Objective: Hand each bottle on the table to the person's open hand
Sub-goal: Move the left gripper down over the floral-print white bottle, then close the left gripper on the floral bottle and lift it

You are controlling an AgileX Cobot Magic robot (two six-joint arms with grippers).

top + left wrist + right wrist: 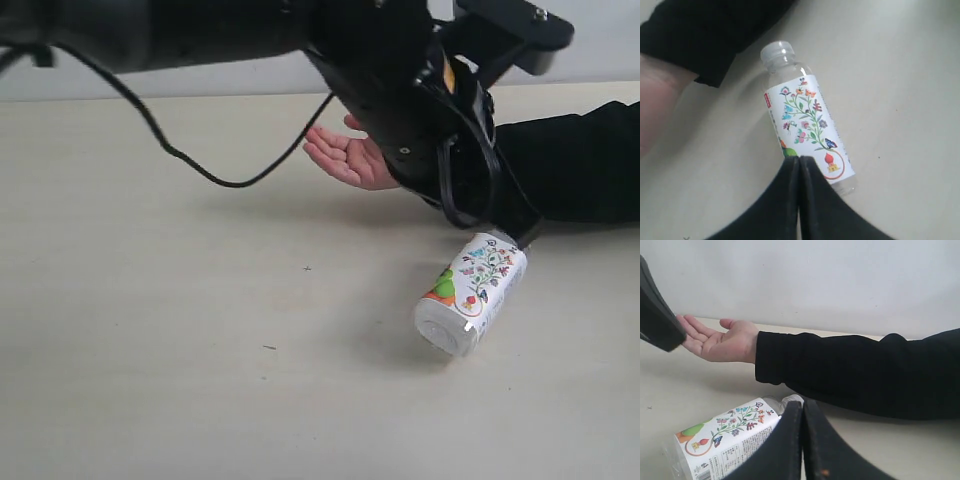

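Tabletop (150, 400): pale beige, filling the exterior frame from its bottom edge; one bottle shows on it.
Floral bottle (470, 295): lies on its side at lower right of the exterior frame, base toward the camera, neck pointing up-right at the sleeve; nothing grips it.
Left claw (800, 161): fingers pressed flat together with nothing between them; the tips hang over the bottle's base end, and I cannot tell whether they touch it.
Right claw (802, 405): likewise closed tight and empty, tips well clear of the bottle's neck.
Black sleeve (570, 165): forearm resting at right of the frame, just beyond the neck.
Open hand (350, 158): palm up at upper centre, apart from the bottle, partly behind the black arm.
Step in hand: most likely the pick-up of this bottle.
How to do it well: first spread the fingers wider than the body, then come down across the middle of the label, square to the long axis. A round body may roll, so close evenly, and gently on what looks like thin plastic. Lift clear of the sleeve before swinging to the palm.
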